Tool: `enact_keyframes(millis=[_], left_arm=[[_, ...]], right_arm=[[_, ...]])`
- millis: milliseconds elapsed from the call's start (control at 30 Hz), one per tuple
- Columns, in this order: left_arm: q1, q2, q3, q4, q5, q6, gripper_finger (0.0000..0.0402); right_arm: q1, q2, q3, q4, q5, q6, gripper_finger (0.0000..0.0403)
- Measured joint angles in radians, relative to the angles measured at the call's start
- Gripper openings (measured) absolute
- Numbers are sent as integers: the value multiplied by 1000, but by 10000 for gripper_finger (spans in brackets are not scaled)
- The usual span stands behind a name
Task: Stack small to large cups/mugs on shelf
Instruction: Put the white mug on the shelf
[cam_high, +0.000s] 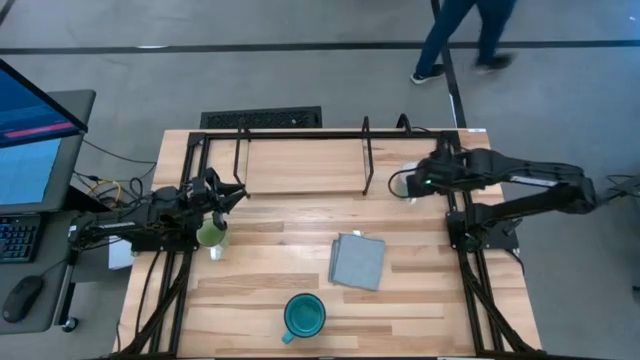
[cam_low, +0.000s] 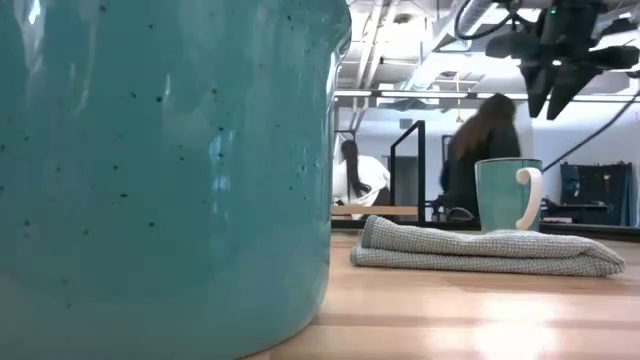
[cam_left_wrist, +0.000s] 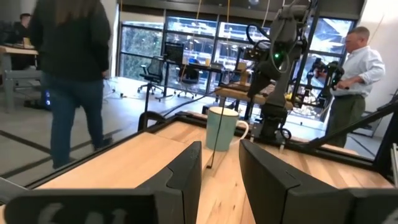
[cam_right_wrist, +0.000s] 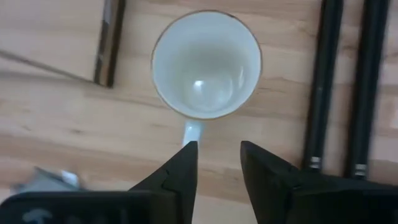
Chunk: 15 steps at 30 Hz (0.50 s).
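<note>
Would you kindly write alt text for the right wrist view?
The right gripper points straight down, fingers open and empty, above a white-lined teal mug standing upright on the wooden table, its handle toward the fingers. Black shelf posts run alongside.

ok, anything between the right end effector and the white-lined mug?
Nothing visible. The right end effector hangs open directly above the white-lined mug, which stands upright on bare wood beside the shelf post, handle toward the fingers.

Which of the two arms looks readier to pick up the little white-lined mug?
The right one, probably. Its gripper hangs directly above the white-lined mug beside the shelf, fingers open over the handle. The left gripper is across the table, by the light-green mug.
</note>
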Motion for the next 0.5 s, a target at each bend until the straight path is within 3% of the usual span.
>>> enact_keyframes(millis=[167,500], left_arm=[[0,0,0,2,0,0,98],[0,0,0,-13,-1,0,98]], right_arm=[[24,-54,-63,137,-31,12,134],[90,20,-135,151,-35,70,123]])
